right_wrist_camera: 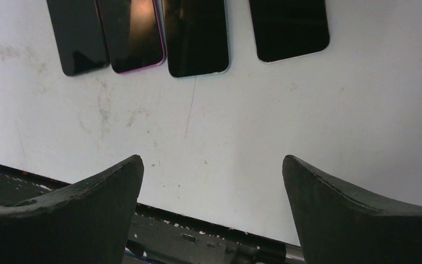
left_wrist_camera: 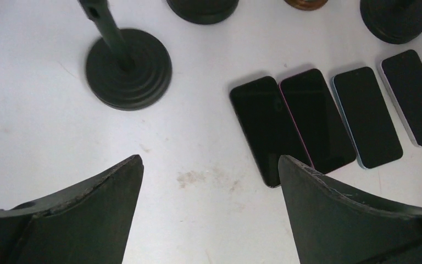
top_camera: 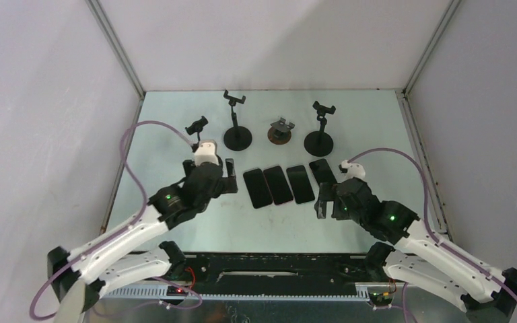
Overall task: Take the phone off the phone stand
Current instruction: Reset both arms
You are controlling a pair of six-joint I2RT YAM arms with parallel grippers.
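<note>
Several dark phones lie flat, screen up, in a row mid-table, from the leftmost phone (top_camera: 257,188) (left_wrist_camera: 264,129) (right_wrist_camera: 77,36) to the rightmost phone (top_camera: 322,172) (left_wrist_camera: 415,96) (right_wrist_camera: 288,27). Behind them stand several black phone stands, such as the tall stand (top_camera: 237,122), and every cradle is bare. My left gripper (top_camera: 229,176) (left_wrist_camera: 210,162) is open just left of the row with only bare table between its fingers. My right gripper (top_camera: 322,199) (right_wrist_camera: 211,159) is open over the table's near side, right of the row, holding nothing.
A round black stand base (left_wrist_camera: 128,69) (top_camera: 196,126) sits close ahead of the left gripper, partly hidden by that arm from above. A brown-based stand (top_camera: 281,130) and another black stand (top_camera: 320,128) stand at the back. The table's near edge (right_wrist_camera: 198,214) runs under the right gripper.
</note>
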